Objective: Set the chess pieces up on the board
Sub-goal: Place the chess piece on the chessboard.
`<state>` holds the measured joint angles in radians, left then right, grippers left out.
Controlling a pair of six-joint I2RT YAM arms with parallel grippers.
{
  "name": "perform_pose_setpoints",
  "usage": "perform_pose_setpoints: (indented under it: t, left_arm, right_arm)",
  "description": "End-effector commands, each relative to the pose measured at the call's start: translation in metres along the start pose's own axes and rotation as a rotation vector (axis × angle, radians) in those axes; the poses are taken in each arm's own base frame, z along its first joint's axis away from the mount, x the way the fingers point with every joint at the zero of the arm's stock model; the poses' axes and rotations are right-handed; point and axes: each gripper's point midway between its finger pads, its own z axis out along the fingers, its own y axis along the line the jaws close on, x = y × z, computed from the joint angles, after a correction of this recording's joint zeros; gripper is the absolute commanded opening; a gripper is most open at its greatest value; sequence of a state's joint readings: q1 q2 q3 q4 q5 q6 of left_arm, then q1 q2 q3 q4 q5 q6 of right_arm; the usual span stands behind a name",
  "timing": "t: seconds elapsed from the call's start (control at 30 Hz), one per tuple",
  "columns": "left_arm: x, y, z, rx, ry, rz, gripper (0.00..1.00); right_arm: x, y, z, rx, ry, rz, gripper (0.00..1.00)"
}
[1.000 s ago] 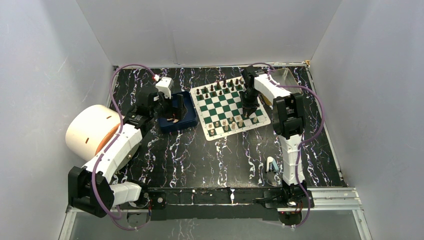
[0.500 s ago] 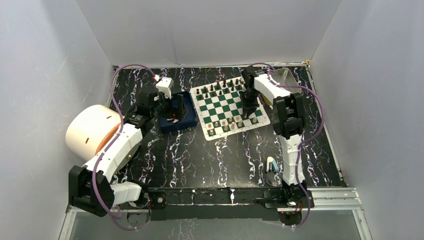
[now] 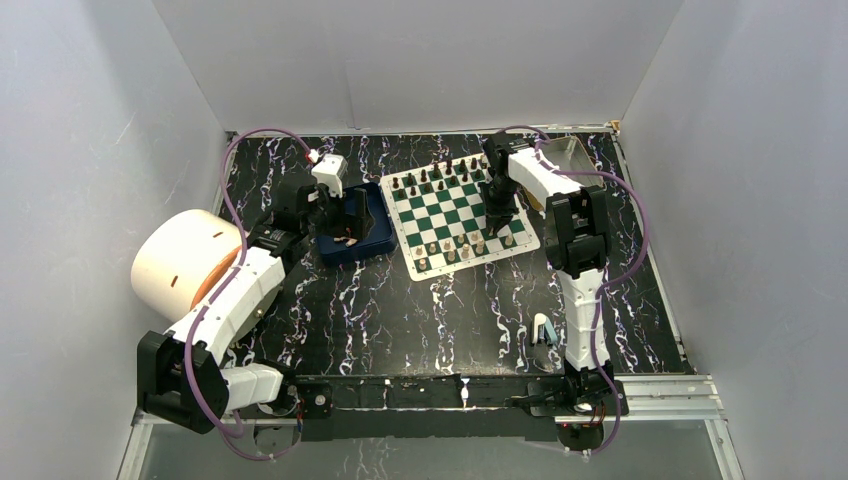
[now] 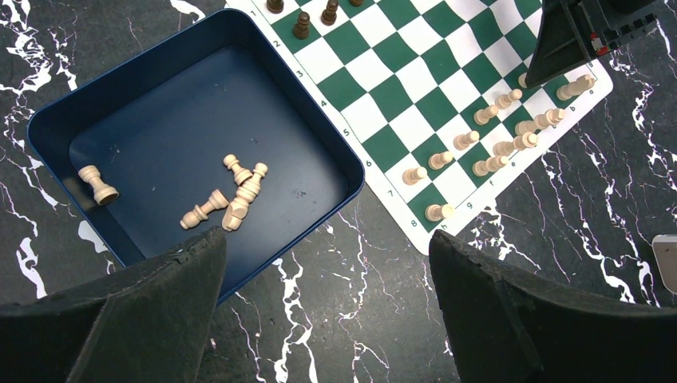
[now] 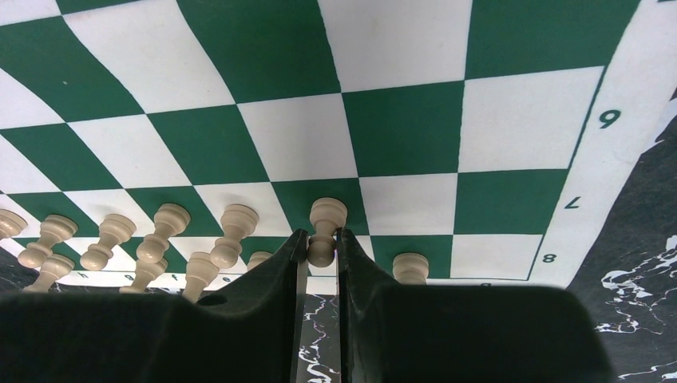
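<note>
The right pincer (image 5: 320,243) is clamped on a cream pawn (image 5: 326,214). The pawn stands upright, long axis vertical and head up, toward 5 o'clock on the board (image 5: 399,128). The left pincer (image 4: 326,239) is spread apart above the tray (image 4: 48,136).

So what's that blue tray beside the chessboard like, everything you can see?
The blue tray is a shallow, dark blue, roughly square box with rounded corners and low upright walls, no lid; it looks like painted tin. It sits flat on the black marbled table, right beside the left edge of the board. On its floor lie cream chess pieces, tipped over: a small cluster and one apart. Nothing grips it.
</note>
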<state>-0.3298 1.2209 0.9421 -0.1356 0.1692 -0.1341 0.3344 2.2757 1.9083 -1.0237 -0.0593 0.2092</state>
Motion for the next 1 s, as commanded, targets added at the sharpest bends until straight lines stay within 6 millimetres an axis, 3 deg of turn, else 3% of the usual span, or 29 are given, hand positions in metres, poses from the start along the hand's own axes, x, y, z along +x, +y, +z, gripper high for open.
perform_pose_setpoints:
  t: [0.0, 0.3, 0.97]
  left_arm:
    - [-0.009, -0.006, -0.003, 0.019, -0.029, 0.009, 0.95]
    - [-0.009, -0.007, -0.003, 0.025, -0.029, 0.005, 0.95]
    - [-0.01, -0.007, -0.004, 0.025, -0.032, 0.006, 0.95]
  right_arm:
    - [0.001, 0.01, -0.011, -0.025, -0.003, -0.006, 0.25]
    - [0.005, 0.014, -0.012, -0.041, 0.005, -0.008, 0.27]
    - [0.007, 0.003, -0.008, 0.024, 0.013, 0.0, 0.28]
